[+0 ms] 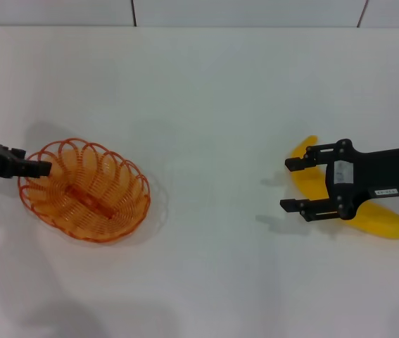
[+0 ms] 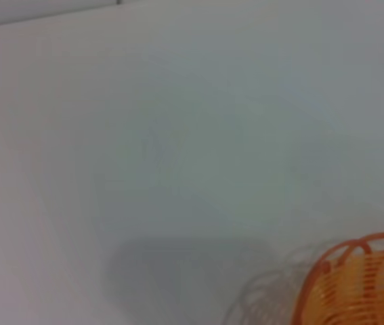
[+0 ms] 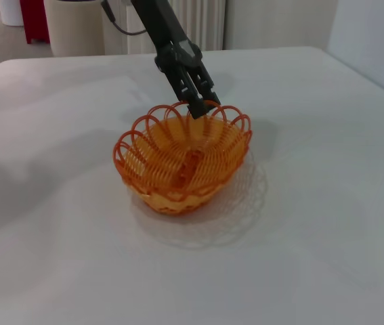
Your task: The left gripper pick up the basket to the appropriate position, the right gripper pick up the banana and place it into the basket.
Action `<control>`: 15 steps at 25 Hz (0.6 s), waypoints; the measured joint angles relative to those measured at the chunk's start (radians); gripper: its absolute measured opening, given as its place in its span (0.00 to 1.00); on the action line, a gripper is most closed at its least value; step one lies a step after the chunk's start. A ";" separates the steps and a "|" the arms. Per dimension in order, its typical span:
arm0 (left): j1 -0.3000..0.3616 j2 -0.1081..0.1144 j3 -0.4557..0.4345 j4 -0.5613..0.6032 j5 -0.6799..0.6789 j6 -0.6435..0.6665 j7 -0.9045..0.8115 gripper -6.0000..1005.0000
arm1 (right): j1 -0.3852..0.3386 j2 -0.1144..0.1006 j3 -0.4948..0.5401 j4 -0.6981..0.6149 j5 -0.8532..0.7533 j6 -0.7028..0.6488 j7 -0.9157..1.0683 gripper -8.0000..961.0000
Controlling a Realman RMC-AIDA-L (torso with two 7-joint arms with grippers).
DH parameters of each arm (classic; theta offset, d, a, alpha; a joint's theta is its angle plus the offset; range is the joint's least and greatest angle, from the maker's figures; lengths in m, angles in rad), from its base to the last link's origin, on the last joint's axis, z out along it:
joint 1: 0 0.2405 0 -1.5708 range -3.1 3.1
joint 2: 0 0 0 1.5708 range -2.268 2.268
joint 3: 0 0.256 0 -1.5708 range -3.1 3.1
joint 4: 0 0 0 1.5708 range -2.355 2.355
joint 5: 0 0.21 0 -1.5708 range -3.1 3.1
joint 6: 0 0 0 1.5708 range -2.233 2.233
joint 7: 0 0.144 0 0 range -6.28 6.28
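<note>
The orange wire basket is on the left side of the white table, and it also shows in the right wrist view as basket. My left gripper reaches in from the left edge. Its fingers are open at the basket's looped rim at the side nearest that arm. Only a piece of the rim shows in the left wrist view. The yellow banana lies at the right. My right gripper hovers over it, open, with its fingers pointing left past the banana's upper end.
The white table stretches between the basket and the banana, with a tiled wall behind its far edge. Past the table's end, the right wrist view shows a red object and pale containers.
</note>
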 joint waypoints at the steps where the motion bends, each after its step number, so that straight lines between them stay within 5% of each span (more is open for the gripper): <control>1: -0.004 -0.004 0.000 -0.005 0.005 -0.008 0.001 0.67 | 0.002 0.000 0.000 0.001 -0.004 0.000 0.000 0.73; 15: -0.012 -0.019 0.000 -0.013 0.008 -0.032 0.015 0.67 | 0.035 0.000 -0.001 0.041 -0.037 0.001 0.000 0.73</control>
